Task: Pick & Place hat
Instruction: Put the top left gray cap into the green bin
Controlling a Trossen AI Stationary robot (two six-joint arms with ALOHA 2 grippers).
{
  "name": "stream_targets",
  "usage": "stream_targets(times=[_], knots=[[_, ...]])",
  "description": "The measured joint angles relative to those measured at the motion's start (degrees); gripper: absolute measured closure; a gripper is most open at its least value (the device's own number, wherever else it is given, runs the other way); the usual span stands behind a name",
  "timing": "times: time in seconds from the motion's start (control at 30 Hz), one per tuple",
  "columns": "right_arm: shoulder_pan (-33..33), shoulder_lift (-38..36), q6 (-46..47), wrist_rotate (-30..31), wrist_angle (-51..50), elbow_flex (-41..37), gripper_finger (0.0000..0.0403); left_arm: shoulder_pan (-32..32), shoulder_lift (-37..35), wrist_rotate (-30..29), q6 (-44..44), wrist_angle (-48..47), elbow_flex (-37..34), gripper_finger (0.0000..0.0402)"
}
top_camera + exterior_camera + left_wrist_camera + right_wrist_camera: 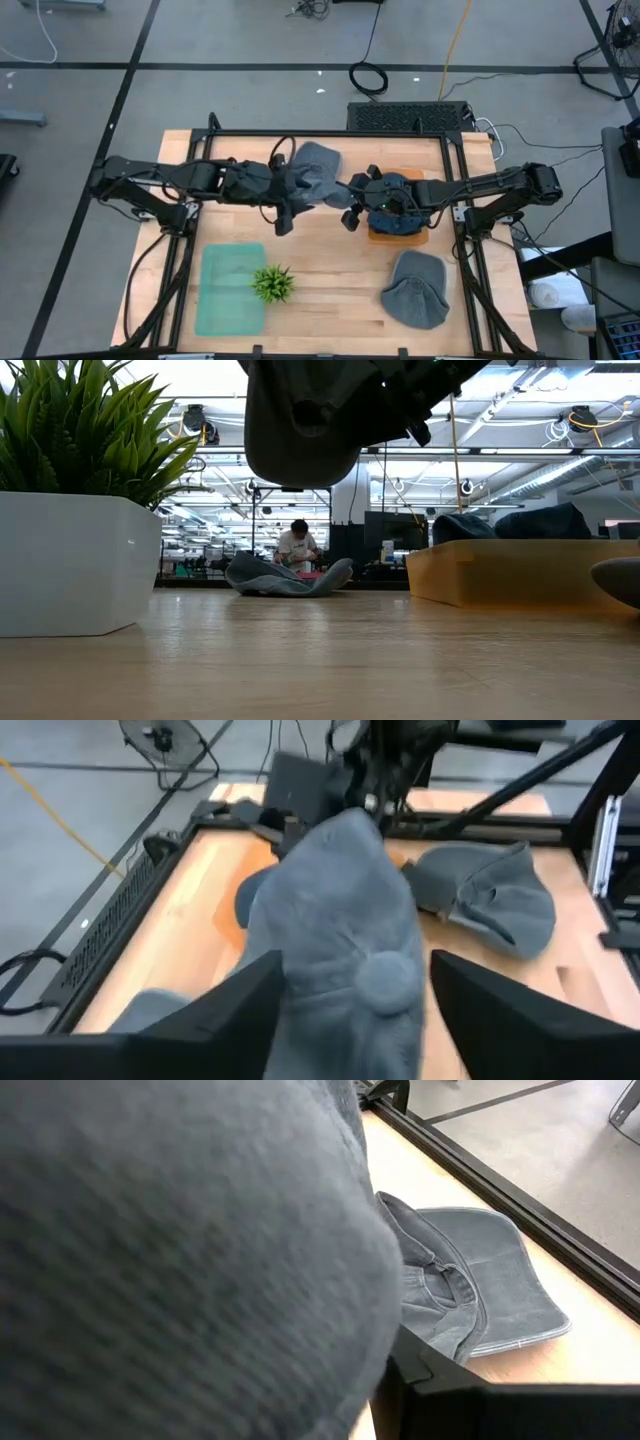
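Observation:
A grey hat (340, 910) hangs in the air over the table's middle, between my two grippers. My right gripper (352, 205) reaches in from the table's right and is shut on it. My left gripper (355, 965) comes from the table's left and is open, one finger on each side of the hat's crown near its top button (385, 975). In the low view the hat (300, 420) hangs well above the tabletop. In the right wrist view its cloth (180, 1250) fills most of the picture. My right gripper holds the hat by the end farthest from my left gripper (365, 815), coming from the table's right and slanting down. The cloth hides one of the fingers in its own wrist view. The hat is lifted clear of the table. My left gripper: I cannot tell whether its fingers (250, 1000) touch the crown.
A second grey hat (318, 160) lies by the table's far edge, and a third (415, 290) at the near right. An orange box (400, 222) holding dark hats stands under my right arm. A green tray (230, 290) and a potted plant (272, 283) stand at the near left.

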Motion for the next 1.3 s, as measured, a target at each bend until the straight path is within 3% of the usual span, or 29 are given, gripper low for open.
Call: stream_targets(times=[0.17,0.37,0.87,0.97,1.3], knots=[[0.0,0.0,-1.4,0.0,-0.3,0.0,0.0403,0.3,-0.5,-0.5,-0.1,0.0,0.0,0.0238],[0.0,0.0,-2.1,0.1,-0.1,0.0,0.0403,0.3,-1.8,0.2,2.2,-0.5,0.2,0.0375],[0.0,0.0,-5.4,-0.2,3.5,0.0,0.0371,0.3,-2.4,-0.6,3.4,-1.0,0.2,0.038],[0.1,0.0,-7.5,-1.5,3.3,0.0,0.034,0.3,-3.4,-1.3,3.8,-3.5,0.8,0.038],[0.8,-6.3,-11.0,-1.4,-0.7,0.0,0.0205,-2.1,-7.2,-12.5,4.0,-19.5,7.9,0.038]])
